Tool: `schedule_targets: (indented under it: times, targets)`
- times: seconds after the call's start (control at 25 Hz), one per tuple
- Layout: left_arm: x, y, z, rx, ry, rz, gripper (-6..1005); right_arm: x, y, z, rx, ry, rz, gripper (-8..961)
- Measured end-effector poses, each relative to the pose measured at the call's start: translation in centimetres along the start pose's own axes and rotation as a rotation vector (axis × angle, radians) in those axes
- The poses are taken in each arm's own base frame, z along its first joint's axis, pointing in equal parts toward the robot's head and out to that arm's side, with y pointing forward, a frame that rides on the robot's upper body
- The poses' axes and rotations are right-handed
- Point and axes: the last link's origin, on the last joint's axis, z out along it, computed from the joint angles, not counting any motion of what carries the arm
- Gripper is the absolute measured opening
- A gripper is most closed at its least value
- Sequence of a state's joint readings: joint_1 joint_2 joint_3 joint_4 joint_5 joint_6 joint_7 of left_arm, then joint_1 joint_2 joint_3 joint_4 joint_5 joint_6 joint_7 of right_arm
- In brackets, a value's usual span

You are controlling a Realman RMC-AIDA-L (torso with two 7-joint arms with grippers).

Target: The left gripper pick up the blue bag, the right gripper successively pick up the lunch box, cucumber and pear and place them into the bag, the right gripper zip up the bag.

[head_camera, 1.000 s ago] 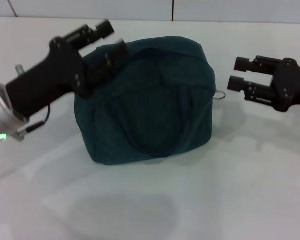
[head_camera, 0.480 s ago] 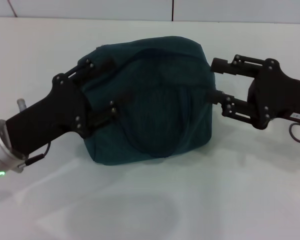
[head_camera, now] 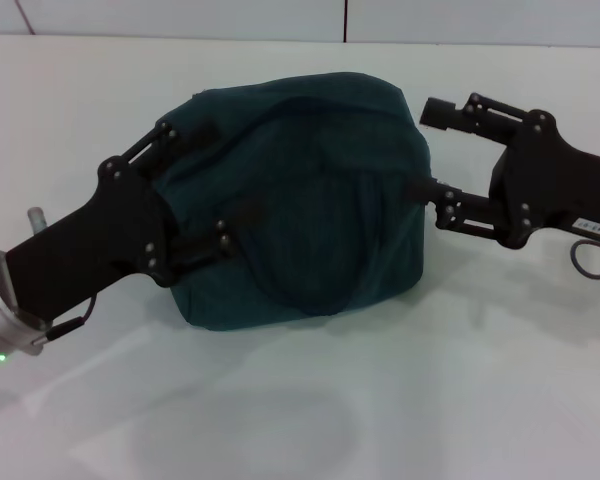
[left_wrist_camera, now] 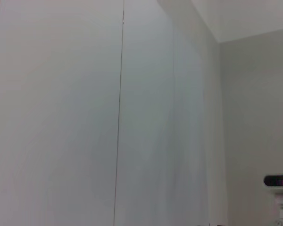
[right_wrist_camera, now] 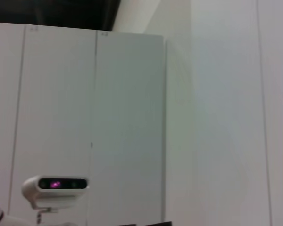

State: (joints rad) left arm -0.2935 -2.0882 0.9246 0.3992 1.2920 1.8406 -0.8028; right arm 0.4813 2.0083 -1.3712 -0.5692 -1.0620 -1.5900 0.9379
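The blue bag [head_camera: 310, 200] stands in the middle of the white table in the head view, its top looking closed and a loop handle lying on its front face. My left gripper [head_camera: 208, 180] is open, its two fingers spread wide against the bag's left end. My right gripper [head_camera: 426, 150] is open too, with one finger by the bag's top right corner and the other over its right side. The lunch box, cucumber and pear are out of view. Neither wrist view shows the bag or any fingers.
The white table [head_camera: 280, 420] stretches in front of the bag and to both sides. A tiled wall edge runs along the back. The wrist views look at pale wall panels, each with a small camera unit [right_wrist_camera: 54, 184] [left_wrist_camera: 279, 181].
The left gripper has dropped from the bag's top left corner and spread its fingers on the left end. The right gripper has moved left from beside the bag to hover over its right end.
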Motion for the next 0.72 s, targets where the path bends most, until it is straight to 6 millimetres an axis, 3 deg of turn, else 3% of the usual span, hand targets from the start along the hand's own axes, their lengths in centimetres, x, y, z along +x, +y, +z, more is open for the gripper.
schedule_targets:
  times: [0.12, 0.36, 0.72]
  targets:
    - [-0.26, 0.20, 0.02, 0.004, 0.002, 0.004, 893, 0.13, -0.15, 0.07, 0.011, 0.006, 0.001, 649]
    - [-0.76, 0.38, -0.13, 0.069, 0.040, 0.020, 893, 0.40, -0.08, 0.28, 0.024, 0.005, -0.010, 857]
    - [-0.76, 0.34, 0.04, 0.072, 0.048, 0.027, 893, 0.67, -0.82, 0.31, 0.103, -0.017, -0.011, 849]
